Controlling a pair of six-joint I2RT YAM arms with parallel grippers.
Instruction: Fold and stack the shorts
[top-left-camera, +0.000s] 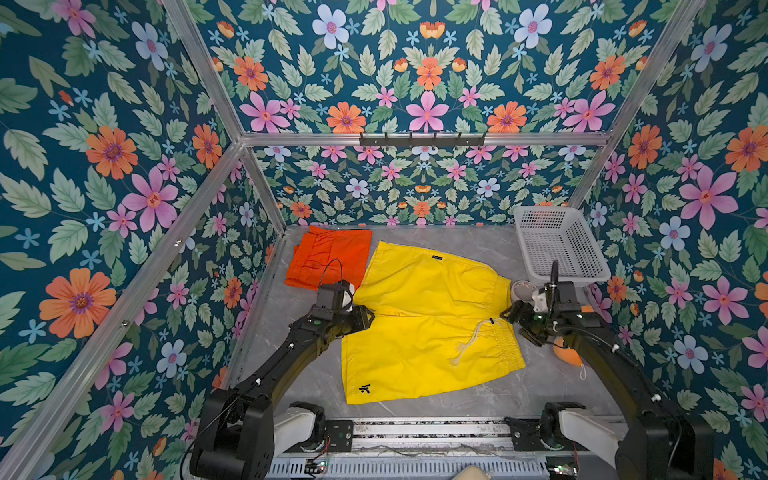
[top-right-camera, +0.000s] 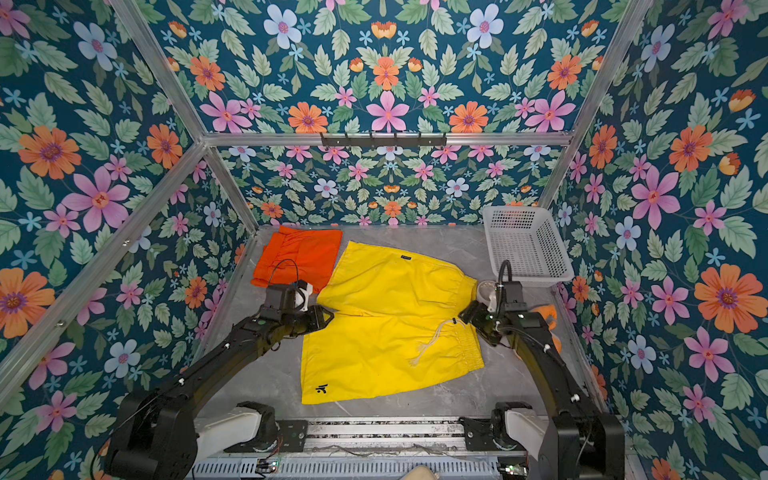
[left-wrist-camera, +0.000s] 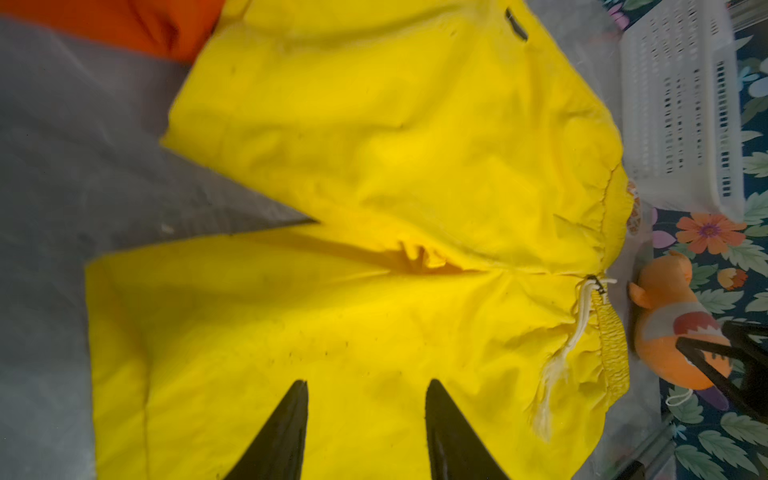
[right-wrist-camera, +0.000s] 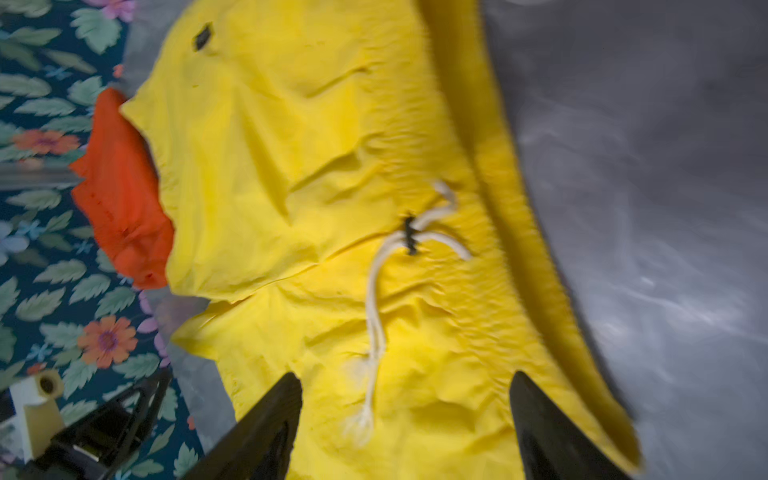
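Beside seemingly folded orange shorts (top-left-camera: 332, 253), flat yellow shorts (top-left-camera: 424, 332)

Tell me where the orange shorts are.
In both top views the orange shorts lie in the far left corner of the table, just left of the yellow shorts.

The yellow shorts (top-left-camera: 428, 332) are made of matt creased cloth, the white lattice basket (top-left-camera: 536, 237) of plastic, the grey tabletop (top-left-camera: 316, 382) finished smooth.

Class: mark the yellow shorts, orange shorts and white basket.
yellow shorts (top-left-camera: 424, 282): in a top view, far leg.
orange shorts (top-left-camera: 328, 245): in a top view, folded middle.
white basket (top-left-camera: 544, 220): in a top view, far wall.
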